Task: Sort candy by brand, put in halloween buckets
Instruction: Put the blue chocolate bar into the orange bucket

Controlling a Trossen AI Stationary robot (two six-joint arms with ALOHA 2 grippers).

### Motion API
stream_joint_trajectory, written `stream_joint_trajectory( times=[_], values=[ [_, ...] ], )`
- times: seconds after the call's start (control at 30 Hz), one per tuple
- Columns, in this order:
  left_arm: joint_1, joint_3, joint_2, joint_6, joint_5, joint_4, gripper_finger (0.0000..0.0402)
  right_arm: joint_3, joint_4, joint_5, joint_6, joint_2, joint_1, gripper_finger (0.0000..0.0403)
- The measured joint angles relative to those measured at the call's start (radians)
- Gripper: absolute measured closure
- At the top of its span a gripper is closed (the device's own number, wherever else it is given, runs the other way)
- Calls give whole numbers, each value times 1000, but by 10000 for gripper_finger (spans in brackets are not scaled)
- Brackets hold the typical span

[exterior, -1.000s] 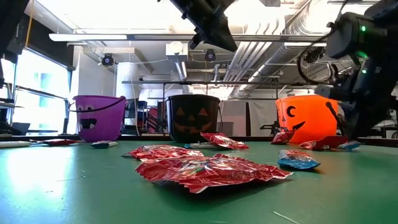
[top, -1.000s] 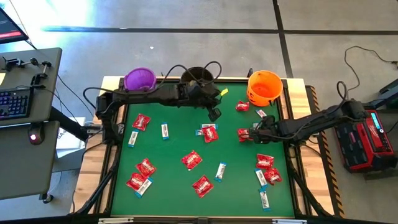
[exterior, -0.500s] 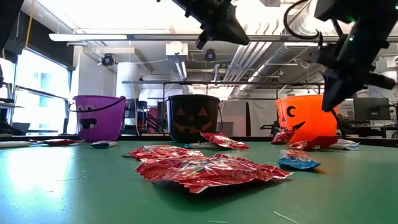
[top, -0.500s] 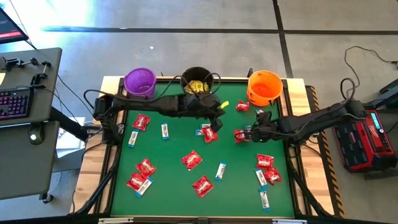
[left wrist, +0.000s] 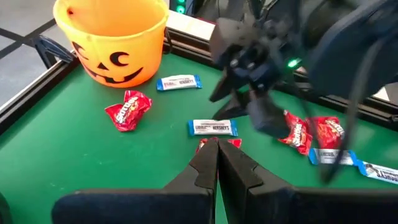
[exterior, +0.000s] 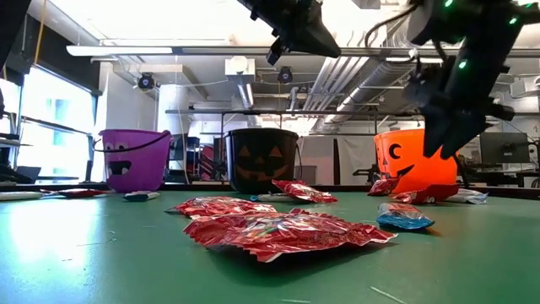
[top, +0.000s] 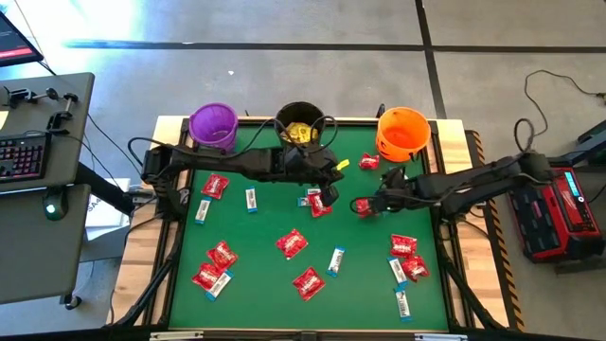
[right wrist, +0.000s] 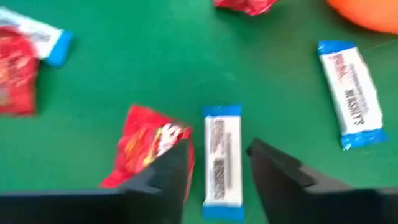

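Red packets (top: 292,243) and white-and-blue bars (top: 336,260) of candy lie scattered on the green mat. The purple (top: 213,121), black (top: 301,118) and orange (top: 402,133) halloween buckets stand along the far edge; yellow candy shows inside the black one. My left gripper (left wrist: 217,154) hovers shut and empty over the mat's middle (top: 325,195), just short of a red packet (left wrist: 231,142). My right gripper (right wrist: 219,148) hangs open above the mat (top: 367,202), a white-and-blue bar (right wrist: 222,134) showing between its fingers and a red packet (right wrist: 146,146) beside one finger. Both lie flat below it.
More candy lies near the orange bucket: a red packet (top: 367,162) and a bar (top: 396,172). A cluster of packets and bars (top: 405,260) lies at the near right, another (top: 213,270) at the near left. The two grippers stand close together over the mat's middle.
My left gripper has come away from the black bucket toward the near edge and sunk a little, still shut. My right gripper has risen off the mat, moved toward the table's left and rolled; in the low view its fingers formed one point and now stand apart.
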Motion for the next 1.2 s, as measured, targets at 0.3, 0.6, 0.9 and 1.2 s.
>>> stream_joint_trajectory(
  times=[0.3, 0.6, 0.9, 1.2],
  values=[
    [0, 0, 0, -3, 18, -11, 399, 0, 103, 0, -1, 199, -95, 154],
    [1, 0, 0, 0, 18, -70, 399, 3, 202, -36, -26, 340, -150, 184],
    [-14, 0, 0, 1, -10, -97, 399, 4, 222, -71, -65, 351, -163, 311],
    [-18, 0, 0, 2, -34, -98, 399, -1, 209, -119, -169, 305, -166, 393]
  ],
)
